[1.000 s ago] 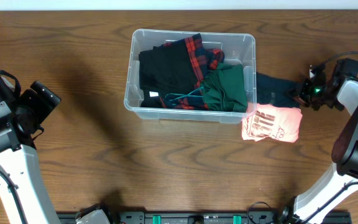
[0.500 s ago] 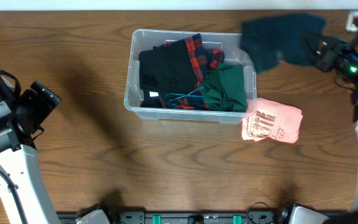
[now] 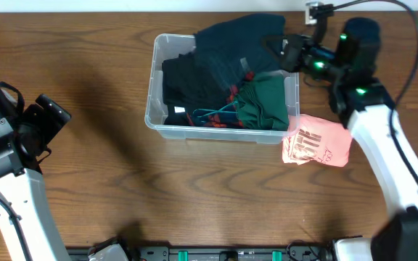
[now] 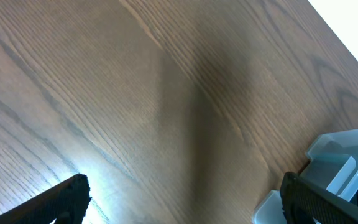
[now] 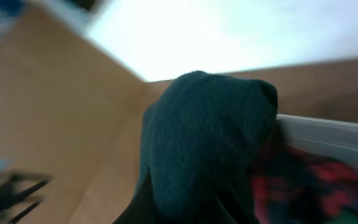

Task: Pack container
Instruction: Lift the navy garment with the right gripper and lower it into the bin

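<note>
- The container (image 3: 153, 94) is a clear, colourless rectangular bin with rounded corners and a thick rim. It stands on the bench (image 3: 122, 188), towards the far edge and a little right of centre.
- Inside lie a black garment (image 3: 191, 83) on the left, a green garment (image 3: 265, 105) on the right, and a strip of red-and-black plaid cloth (image 3: 233, 93) between them.
- The right end effector (image 3: 290, 49) is clenched on a dark teal garment (image 3: 231, 40), which is draped over the container's far rim and hangs into it.
- A second ago that garment lay on the bench right of the container. Half a second ago it hung in the air off the far right corner. It now covers most of the plaid.
- A pink shirt (image 3: 318, 145) lies where it did, just beside the front right corner.
- The left end effector (image 3: 49, 116) is spread wide and empty, well apart to the left, unmoved.
- Only the left wrist view shows the container's corner from low down. The right wrist view, blurred, is filled by the teal garment, with the rim beside it.
</note>
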Available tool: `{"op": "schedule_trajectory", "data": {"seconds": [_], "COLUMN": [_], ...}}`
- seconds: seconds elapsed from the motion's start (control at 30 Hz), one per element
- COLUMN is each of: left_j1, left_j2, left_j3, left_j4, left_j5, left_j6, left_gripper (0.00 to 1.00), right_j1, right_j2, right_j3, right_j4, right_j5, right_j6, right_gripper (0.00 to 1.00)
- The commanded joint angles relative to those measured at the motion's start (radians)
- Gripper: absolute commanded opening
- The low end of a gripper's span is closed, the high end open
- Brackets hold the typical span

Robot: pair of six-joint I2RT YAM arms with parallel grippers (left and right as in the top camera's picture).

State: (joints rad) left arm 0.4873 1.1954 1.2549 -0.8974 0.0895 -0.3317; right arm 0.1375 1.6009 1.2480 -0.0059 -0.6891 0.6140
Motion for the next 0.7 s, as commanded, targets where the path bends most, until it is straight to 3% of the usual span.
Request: {"op": "schedule_trajectory", "data": {"seconds": [0.0, 0.23, 0.57, 0.6, 0.67], "left_j1": [0.003, 0.003, 0.003, 0.003, 0.003], "left_j2": [0.002, 0.002, 0.002, 0.002, 0.002], "left_j3": [-0.002, -0.002, -0.002, -0.002, -0.002], "left_j4": [-0.003, -0.003, -0.003, -0.003, -0.003], "left_j5": [-0.012, -0.012, -0.012, -0.012, -0.012], "left_j6": [0.021, 0.021, 0.021, 0.021, 0.021], "left_gripper": [0.98, 0.98, 0.98, 0.98, 0.98], "right_j1": [-0.002, -0.006, -0.019, -0.019, -0.018], "right_j2": [0.114, 0.283, 0.233, 0.225, 0.200], "right_j3": [-0.001, -0.001, -0.001, -0.001, -0.001], "right_j4": [0.007, -0.027, -0.148, -0.147, -0.146], "right_j5": [0.175, 0.239, 0.367, 0.362, 0.336], "right_j6": [-0.002, -0.047, -0.056, -0.064, -0.093], "right_gripper": [0.01, 0.01, 0.01, 0.05, 0.31]}}
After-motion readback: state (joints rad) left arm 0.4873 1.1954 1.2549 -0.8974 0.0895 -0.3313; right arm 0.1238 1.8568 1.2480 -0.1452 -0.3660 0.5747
